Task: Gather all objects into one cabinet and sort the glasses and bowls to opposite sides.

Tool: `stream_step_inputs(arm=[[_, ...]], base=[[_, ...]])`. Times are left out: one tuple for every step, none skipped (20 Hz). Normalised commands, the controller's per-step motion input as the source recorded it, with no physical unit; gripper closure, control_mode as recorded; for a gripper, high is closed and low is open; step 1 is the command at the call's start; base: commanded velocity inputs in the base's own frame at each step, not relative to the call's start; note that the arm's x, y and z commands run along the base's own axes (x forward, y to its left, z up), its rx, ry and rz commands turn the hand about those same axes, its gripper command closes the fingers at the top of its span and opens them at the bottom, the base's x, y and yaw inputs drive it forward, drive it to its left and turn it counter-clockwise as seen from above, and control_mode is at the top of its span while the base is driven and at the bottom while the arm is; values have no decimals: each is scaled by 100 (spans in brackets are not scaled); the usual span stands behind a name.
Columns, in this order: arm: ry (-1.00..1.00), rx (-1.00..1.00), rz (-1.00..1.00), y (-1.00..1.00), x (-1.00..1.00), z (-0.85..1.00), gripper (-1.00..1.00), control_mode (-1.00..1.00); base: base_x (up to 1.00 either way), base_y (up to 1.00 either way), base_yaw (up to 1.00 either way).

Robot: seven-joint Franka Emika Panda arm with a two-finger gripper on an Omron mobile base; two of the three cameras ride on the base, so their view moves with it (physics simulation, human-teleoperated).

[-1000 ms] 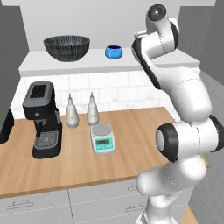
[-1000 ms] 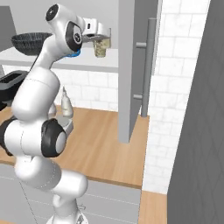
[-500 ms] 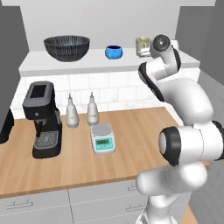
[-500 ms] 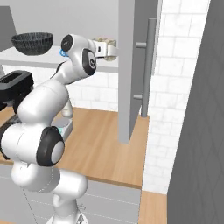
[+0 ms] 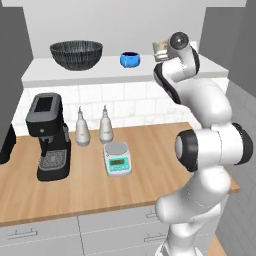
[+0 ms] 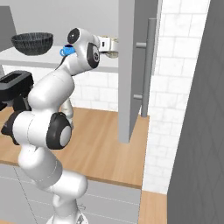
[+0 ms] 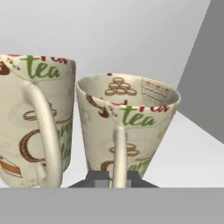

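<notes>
Behind the arm (image 5: 187, 75), half-hidden cup (image 5: 160, 48)

Two beige cups stand side by side on the pale grey shelf (image 7: 192, 153), each printed with the word "tea" in green and red plus brown biscuit and cup drawings. The nearer cup (image 7: 33, 118) sits to the left of the second cup (image 7: 129, 131), its handle facing the camera. The two look to be touching or almost so, though contact cannot be confirmed. The second cup is tipped, its open mouth visible, handle also facing the camera. On either side of its handle are the dark finger tips (image 7: 97, 178). Behind the second cup rises the pale back wall (image 7: 131, 35), and to its right a dark grey side panel (image 7: 210, 74).
</notes>
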Motion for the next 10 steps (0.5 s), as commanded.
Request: stream_step_inputs(arm=[[19,10,0,-1,0,-2,100,-100],[17,11,0,-1,0,-4,-100,-100],[14,10,-1,-2,0,-4,-100,-100],[14,11,-3,-6,0,-1,-100,-100],[13,13,-3,-12,0,0,-100,-100],[12,14,-3,-18,0,0,-100,-100],[12,14,-3,-19,0,0,-100,-100],[11,13,-2,-16,0,0,-100,-100],[9,11,-1,-15,0,0,-100,-100],[6,10,-1,-12,0,0,-100,-100]], base=[[0,0,0],[0,0,0],[0,0,0],[0,0,0],[0,0,0],[0,0,0],[0,0,0],[0,0,0],[0,0,0],[0,0,0]])
